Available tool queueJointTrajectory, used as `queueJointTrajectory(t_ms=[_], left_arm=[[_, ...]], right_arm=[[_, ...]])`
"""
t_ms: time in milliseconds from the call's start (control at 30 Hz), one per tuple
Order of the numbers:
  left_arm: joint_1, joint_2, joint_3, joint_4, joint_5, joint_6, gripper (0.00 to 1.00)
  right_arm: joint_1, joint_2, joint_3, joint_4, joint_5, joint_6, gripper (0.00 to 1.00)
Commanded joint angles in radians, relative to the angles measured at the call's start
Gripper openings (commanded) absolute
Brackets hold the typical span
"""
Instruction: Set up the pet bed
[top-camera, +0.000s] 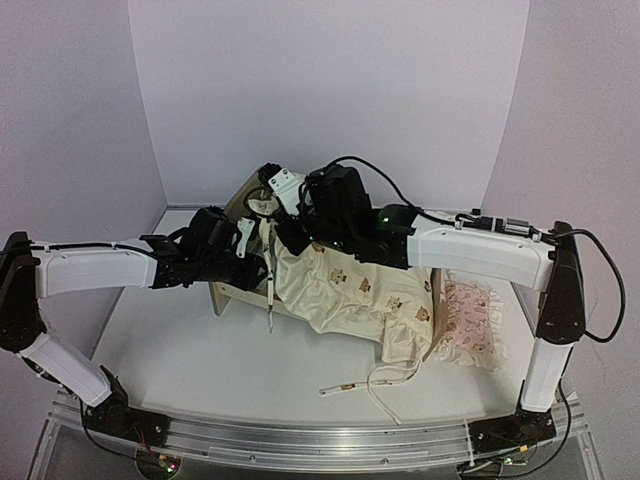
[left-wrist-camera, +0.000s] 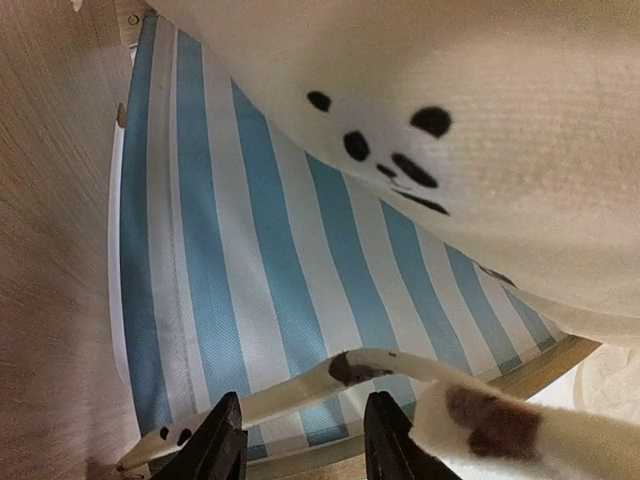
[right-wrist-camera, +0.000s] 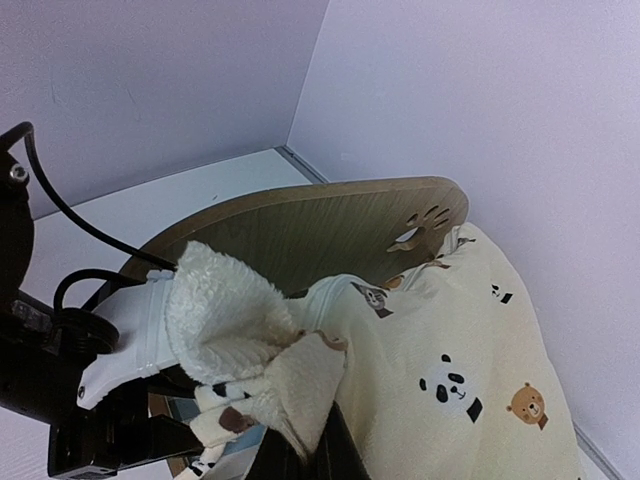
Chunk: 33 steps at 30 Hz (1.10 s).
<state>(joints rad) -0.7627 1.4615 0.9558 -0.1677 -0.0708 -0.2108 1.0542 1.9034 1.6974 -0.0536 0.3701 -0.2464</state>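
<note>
The pet bed (top-camera: 228, 291) stands at the middle back, its light-wood headboard (right-wrist-camera: 330, 225) with the paw cutout upright. Over the blue-and-white striped mattress base (left-wrist-camera: 250, 270) lies the cream animal-print cushion (top-camera: 350, 290), which hangs over the bed's front edge. My right gripper (right-wrist-camera: 305, 455) is shut on the cushion's (right-wrist-camera: 470, 370) fleecy near corner, lifted beside the headboard. At the bed's left end my left gripper (left-wrist-camera: 305, 440) stands open just above the mattress base. One cushion tie (left-wrist-camera: 300, 390) runs across in front of its fingertips, not pinched.
A small pink ruffled pillow (top-camera: 470, 320) lies on the table right of the bed, partly under the right arm. Loose cushion ties (top-camera: 345, 387) trail on the white table in front. Purple walls close in the back and both sides.
</note>
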Motion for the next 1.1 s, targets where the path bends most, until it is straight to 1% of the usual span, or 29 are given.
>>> queueJointTrajectory(t_ms=[0,33,100,167,300,367,400,467,667,833,900,1000,1033,1067], left_arm=[[-0.01,0.014,0.031,0.117,-0.029,0.042,0.38],[-0.01,0.018,0.024,0.129,-0.026,0.041,0.33],[-0.01,0.02,0.005,0.177,-0.014,0.043,0.32],[-0.01,0.025,-0.009,0.211,-0.012,0.051,0.33],[-0.01,0.051,-0.006,0.223,-0.045,0.067,0.4],[-0.01,0.064,-0.006,0.239,-0.054,0.072,0.4],[-0.01,0.071,-0.006,0.251,-0.06,0.076,0.4],[-0.01,0.087,-0.002,0.261,-0.082,0.082,0.35],[-0.01,0.13,0.001,0.273,-0.191,0.099,0.28],[-0.009,0.141,0.003,0.253,-0.236,0.086,0.3],[-0.009,0.142,-0.005,0.268,-0.24,0.085,0.24],[-0.009,0.141,-0.007,0.282,-0.254,0.073,0.04],[-0.009,0.14,-0.004,0.279,-0.263,0.065,0.01],[-0.009,0.138,0.002,0.265,-0.277,0.059,0.0]], right_arm=[[-0.003,-0.055,0.013,0.04,-0.005,0.003,0.0],[-0.004,-0.054,0.012,0.04,-0.006,0.004,0.0],[-0.004,-0.052,0.012,0.04,-0.007,0.005,0.0],[-0.004,-0.052,0.012,0.04,-0.009,0.007,0.0],[-0.005,-0.05,0.012,0.04,-0.012,0.01,0.0],[-0.005,-0.051,0.012,0.04,-0.013,0.012,0.0],[-0.004,-0.052,0.011,0.04,-0.013,0.013,0.0],[-0.004,-0.055,0.007,0.04,-0.015,0.015,0.0],[-0.004,-0.065,-0.003,0.04,-0.018,0.019,0.0],[-0.005,-0.069,-0.008,0.04,-0.019,0.018,0.0],[-0.005,-0.071,-0.009,0.04,-0.018,0.016,0.0],[-0.004,-0.07,-0.009,0.04,-0.02,0.019,0.0],[-0.005,-0.07,-0.009,0.04,-0.021,0.02,0.0],[-0.005,-0.07,-0.009,0.04,-0.023,0.024,0.0]])
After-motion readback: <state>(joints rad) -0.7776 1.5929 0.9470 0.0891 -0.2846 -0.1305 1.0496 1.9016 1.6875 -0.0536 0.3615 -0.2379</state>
